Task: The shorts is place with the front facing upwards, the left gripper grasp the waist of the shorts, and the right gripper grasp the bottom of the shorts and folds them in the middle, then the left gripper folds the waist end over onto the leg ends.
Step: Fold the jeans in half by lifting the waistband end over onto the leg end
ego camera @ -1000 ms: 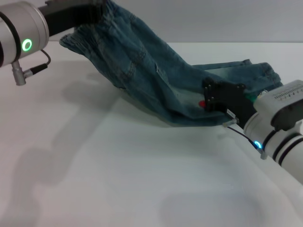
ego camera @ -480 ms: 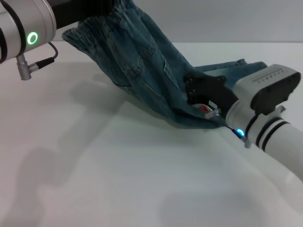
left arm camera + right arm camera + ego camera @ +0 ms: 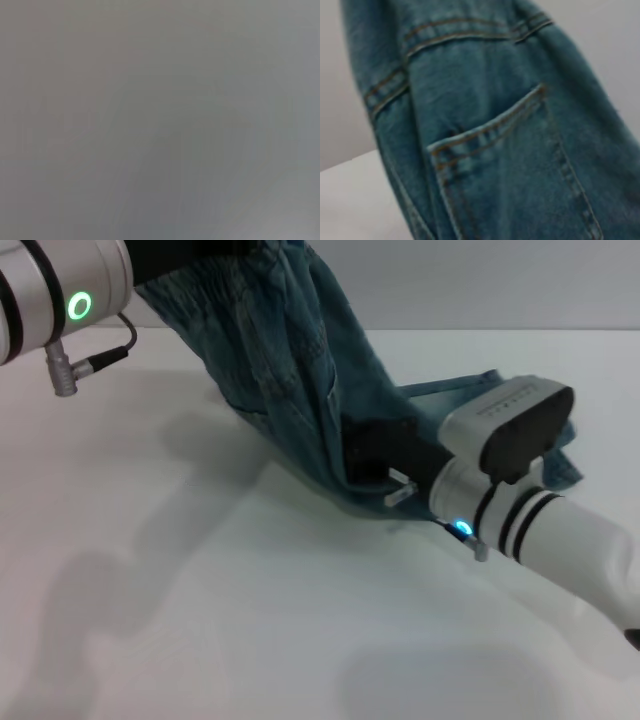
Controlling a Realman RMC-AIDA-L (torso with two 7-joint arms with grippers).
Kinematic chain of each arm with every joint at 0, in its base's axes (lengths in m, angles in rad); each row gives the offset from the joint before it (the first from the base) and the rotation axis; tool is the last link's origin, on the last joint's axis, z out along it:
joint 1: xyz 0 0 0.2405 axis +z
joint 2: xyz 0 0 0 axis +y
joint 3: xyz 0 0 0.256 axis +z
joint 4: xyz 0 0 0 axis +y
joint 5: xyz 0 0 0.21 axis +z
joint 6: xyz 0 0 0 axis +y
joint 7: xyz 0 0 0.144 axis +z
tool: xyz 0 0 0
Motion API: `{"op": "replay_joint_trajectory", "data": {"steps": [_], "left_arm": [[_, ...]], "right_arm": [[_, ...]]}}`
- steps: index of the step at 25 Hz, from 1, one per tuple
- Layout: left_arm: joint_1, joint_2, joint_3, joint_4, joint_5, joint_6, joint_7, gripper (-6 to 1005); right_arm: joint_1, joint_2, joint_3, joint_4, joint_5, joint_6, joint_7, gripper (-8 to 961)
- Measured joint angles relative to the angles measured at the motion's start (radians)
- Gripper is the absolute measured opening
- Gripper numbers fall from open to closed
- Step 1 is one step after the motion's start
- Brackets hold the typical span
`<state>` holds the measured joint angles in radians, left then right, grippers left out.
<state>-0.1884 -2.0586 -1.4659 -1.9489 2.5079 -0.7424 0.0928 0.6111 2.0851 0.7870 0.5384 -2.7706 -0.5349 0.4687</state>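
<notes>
The blue denim shorts [image 3: 290,370] hang slanted from the top left of the head view down to the white table [image 3: 200,620]. My left gripper [image 3: 200,248] sits at the picture's top edge, shut on the raised waist end. The leg ends [image 3: 560,465] lie on the table behind my right arm. My right gripper [image 3: 372,468] is pressed against the lower part of the hanging cloth near its fold on the table. In the right wrist view the shorts [image 3: 495,140] fill the picture, showing a pocket and orange seams. The left wrist view is a plain grey blur.
The white table spreads wide in front and to the left of the shorts. My right arm's white forearm [image 3: 560,540] crosses the right side of the table. A cable plug [image 3: 62,375] hangs under my left wrist.
My right gripper has slid left along the table into the lower part of the shorts. My left arm has carried the waist higher and a little to the right, so the cloth hangs steeper.
</notes>
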Motion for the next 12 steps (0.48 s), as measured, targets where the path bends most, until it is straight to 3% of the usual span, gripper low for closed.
{"op": "replay_joint_trajectory", "data": {"steps": [12], "left_arm": [[-0.001,0.002,0.008,-0.019,0.0,0.005,0.002,83]], "right_arm": [[0.049,0.005,-0.061,0.055,0.0,0.052,0.008,0]]}}
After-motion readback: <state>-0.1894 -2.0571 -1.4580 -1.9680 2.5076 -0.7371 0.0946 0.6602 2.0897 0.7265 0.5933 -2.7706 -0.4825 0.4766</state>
